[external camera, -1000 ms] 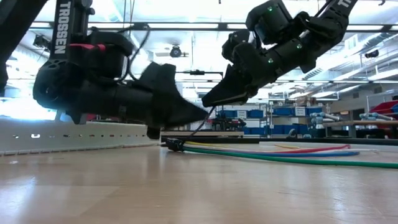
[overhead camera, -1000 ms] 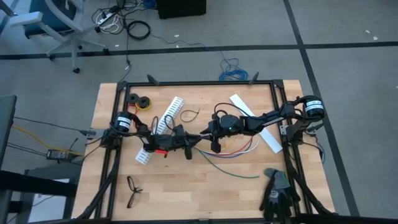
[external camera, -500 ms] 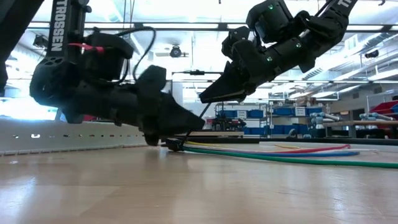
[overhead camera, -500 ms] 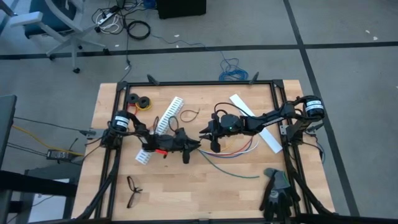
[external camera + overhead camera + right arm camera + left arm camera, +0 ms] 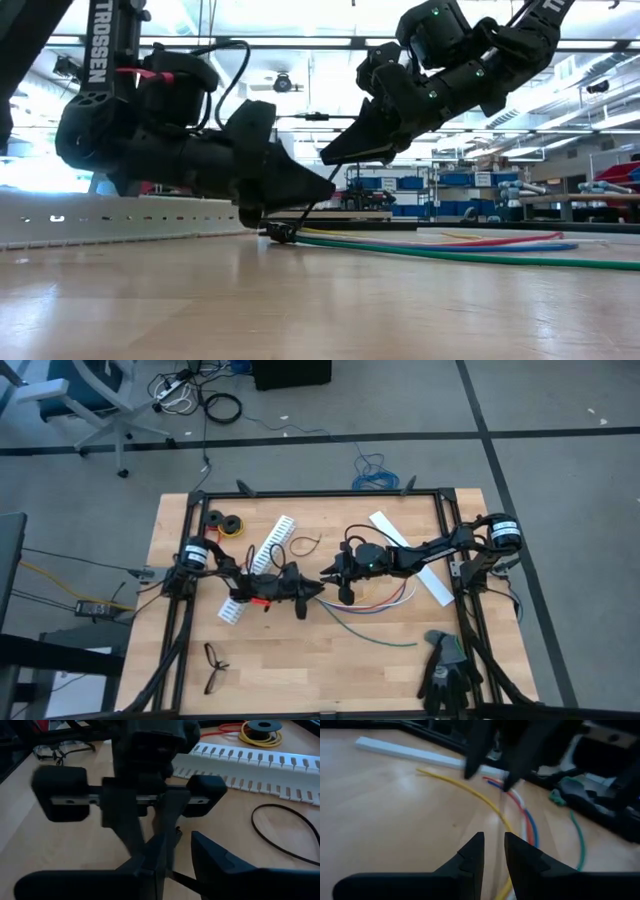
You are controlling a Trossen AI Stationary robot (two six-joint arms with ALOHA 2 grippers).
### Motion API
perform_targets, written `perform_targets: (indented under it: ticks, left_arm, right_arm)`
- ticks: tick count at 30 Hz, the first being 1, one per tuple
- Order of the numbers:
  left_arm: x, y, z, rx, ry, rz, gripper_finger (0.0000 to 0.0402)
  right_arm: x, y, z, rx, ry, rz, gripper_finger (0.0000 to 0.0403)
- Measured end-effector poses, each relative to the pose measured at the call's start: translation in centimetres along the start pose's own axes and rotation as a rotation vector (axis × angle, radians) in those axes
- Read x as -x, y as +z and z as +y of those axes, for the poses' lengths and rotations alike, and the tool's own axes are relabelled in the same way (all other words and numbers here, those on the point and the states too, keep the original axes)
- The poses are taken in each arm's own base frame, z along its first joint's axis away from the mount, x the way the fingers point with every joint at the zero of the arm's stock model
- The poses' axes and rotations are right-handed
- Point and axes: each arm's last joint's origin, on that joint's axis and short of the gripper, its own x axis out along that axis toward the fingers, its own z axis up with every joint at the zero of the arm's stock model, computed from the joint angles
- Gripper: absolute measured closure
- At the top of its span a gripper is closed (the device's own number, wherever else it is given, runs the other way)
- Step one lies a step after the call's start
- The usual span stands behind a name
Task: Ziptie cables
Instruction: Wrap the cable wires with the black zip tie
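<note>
The cables (image 5: 375, 605) lie as a loose bundle of coloured wires on the table's middle, showing also in the low view (image 5: 450, 250) and the left wrist view (image 5: 520, 815). Their left end (image 5: 281, 233) rests on the wood. A thin black ziptie (image 5: 312, 206) rises slanting from that end. My left gripper (image 5: 316, 590) hovers low over that end, its fingers a narrow gap apart (image 5: 493, 852). My right gripper (image 5: 325, 574) stands just above and opposite it (image 5: 330, 160), nearly shut (image 5: 178, 840), with the ziptie strip (image 5: 187, 881) across its gap. My left gripper comes nearly level from the table's left. A thin blurred strand (image 5: 500, 822) runs through its gap; which part of the ziptie it has cannot be told. My right gripper holds the ziptie's upper free end (image 5: 336, 176) between its two fingers, slanting down from the table's right. The strip runs down from there to the cables' end on the table.
A white slotted strip (image 5: 258, 565) lies behind the left arm, a flat white strip (image 5: 410, 555) under the right arm. Tape rolls (image 5: 225, 522) and a black loop (image 5: 305, 544) lie farther back. Eyeglasses (image 5: 213, 665) and black gloves (image 5: 445, 670) sit near the front edge.
My left gripper has dipped its fingertips toward the table and raised them again, without leaving its place.
</note>
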Motion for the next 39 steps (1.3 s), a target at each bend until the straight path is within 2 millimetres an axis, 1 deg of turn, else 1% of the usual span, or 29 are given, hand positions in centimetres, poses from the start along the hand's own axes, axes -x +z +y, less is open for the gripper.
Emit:
perform_targets:
  ticks: [3, 6, 9, 13, 16, 20, 25, 29, 31, 33, 36, 39]
  left_arm:
    - [-0.1, 0.1, 0.4, 0.003, 0.016, -0.003, 0.0322]
    - [-0.2, 0.5, 0.4, 0.011, 0.010, -0.031, 0.0338]
    - [-0.8, 0.7, 0.1, 0.015, -0.013, -0.034, 0.0353]
    - [-1.9, 0.8, -0.4, 0.009, -0.055, 0.013, 0.0368]
    - [-2.8, 0.9, -0.7, 0.000, -0.048, 0.049, 0.0391]
    - [-3.5, 1.2, -1.0, -0.018, -0.054, 0.042, 0.0397]
    - [-3.5, 1.2, -1.0, -0.023, -0.058, 0.042, 0.0399]
    - [-3.0, 1.0, -0.7, -0.020, -0.034, 0.035, 0.0400]
    - [-2.7, 1.2, -0.7, -0.013, -0.030, 0.004, 0.0400]
    - [-2.5, 1.4, -0.7, -0.005, -0.027, -0.037, 0.0400]
    - [-2.1, 1.5, -0.6, -0.001, -0.031, -0.059, 0.0400]
    - [-2.0, 1.6, -0.6, 0.002, -0.036, -0.068, 0.0401]
  right_arm:
    - [0.0, 0.0, 0.0, -0.013, 0.001, 0.000, 0.0326]
    - [0.0, 0.0, 0.0, -0.016, 0.004, 0.004, 0.0327]
    - [0.0, -0.3, 0.0, -0.042, 0.010, 0.031, 0.0328]
    - [0.0, -0.8, 0.0, -0.047, 0.026, 0.084, 0.0328]
    - [0.0, -0.8, 0.1, -0.048, 0.028, 0.087, 0.0328]
    - [0.1, -0.9, 0.1, -0.077, 0.048, 0.104, 0.0327]
    - [0.5, -1.5, 0.0, -0.108, 0.044, 0.202, 0.0326]
    - [1.4, -1.7, -0.1, -0.117, 0.030, 0.292, 0.0327]
    - [2.1, -1.6, 0.0, -0.124, 0.023, 0.321, 0.0327]
    - [2.7, -1.9, 0.0, -0.129, 0.009, 0.381, 0.0328]
    - [3.4, -1.6, 0.0, -0.141, -0.036, 0.402, 0.0328]
    - [3.1, -1.8, 0.5, -0.152, -0.025, 0.401, 0.0328]
